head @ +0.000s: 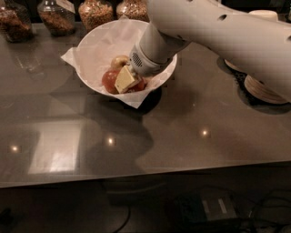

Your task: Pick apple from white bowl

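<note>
The white bowl (97, 45), lined with crumpled white paper, stands on the dark counter at upper centre. My gripper (129, 82) reaches down into it from the right, in among the apples. A red apple (109, 81) lies just left of the gripper, touching it. Another red-orange apple (139, 86) shows only as a sliver under the gripper's right side. A paler yellow-green apple (119, 60) lies behind them. No sticker or streaks show, so I cannot tell which red one is the streaked apple.
Several glass jars of grains (95, 11) line the counter's back edge behind the bowl. Stacked tan paper bowls (263, 88) stand at the right, partly behind my white arm (218, 34). The counter's front edge (145, 175) runs across the lower part.
</note>
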`<state>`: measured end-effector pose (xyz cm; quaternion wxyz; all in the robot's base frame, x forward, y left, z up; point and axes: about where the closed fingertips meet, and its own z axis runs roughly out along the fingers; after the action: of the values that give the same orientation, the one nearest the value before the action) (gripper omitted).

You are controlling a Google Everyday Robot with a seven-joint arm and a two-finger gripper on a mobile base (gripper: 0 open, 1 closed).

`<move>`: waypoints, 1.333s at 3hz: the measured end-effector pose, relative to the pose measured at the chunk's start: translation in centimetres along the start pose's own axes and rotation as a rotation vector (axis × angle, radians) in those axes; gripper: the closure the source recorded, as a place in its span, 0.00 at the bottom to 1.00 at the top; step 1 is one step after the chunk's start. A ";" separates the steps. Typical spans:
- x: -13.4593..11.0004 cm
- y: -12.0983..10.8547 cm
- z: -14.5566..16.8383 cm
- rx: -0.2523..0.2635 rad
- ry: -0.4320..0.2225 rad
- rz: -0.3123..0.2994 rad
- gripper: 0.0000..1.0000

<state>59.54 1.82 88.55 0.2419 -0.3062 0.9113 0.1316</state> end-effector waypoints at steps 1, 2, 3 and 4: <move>-0.2 0.2 0.2 -0.009 -0.004 0.000 0.41; -0.8 0.5 0.3 -0.021 -0.019 -0.004 0.38; -1.7 0.8 -0.3 -0.022 -0.041 -0.009 0.38; -1.8 0.9 -0.3 -0.019 -0.043 -0.008 0.38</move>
<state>60.12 3.26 89.85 0.2588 -0.3092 0.9034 0.1457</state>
